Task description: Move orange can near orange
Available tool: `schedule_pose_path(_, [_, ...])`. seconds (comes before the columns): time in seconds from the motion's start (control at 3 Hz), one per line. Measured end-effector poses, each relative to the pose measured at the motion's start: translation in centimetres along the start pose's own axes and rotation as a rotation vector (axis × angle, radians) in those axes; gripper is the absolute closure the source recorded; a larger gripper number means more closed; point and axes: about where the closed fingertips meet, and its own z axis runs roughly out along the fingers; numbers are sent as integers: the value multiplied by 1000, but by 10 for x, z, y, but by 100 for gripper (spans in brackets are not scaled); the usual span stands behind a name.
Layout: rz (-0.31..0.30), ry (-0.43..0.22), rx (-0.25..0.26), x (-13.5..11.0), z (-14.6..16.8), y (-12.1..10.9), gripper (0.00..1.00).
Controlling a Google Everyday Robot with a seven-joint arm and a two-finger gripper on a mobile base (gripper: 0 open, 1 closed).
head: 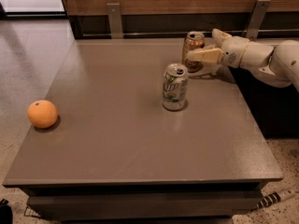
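The orange can, shiny copper with a silver top, stands upright at the back right of the table. My gripper comes in from the right at can height and is open. Its near finger crosses in front of the can's lower right side, and its far finger is just right of the can's top. I cannot tell whether a finger touches the can. The orange, a round matte fruit, lies near the table's left edge, far from the can.
A white and green can stands upright in front of and slightly left of the orange can. A wooden wall with two metal brackets runs behind the table. The table's right edge lies under my arm.
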Motion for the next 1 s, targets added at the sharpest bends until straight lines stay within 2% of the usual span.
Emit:
schedule_pose_path(0.33, [16, -6, -40, 8, 10, 11, 0])
schedule_pose_path(0.67, [18, -7, -49, 9, 14, 14, 12])
schedule_pose_path(1.0, [19, -7, -54, 9, 17, 16, 34])
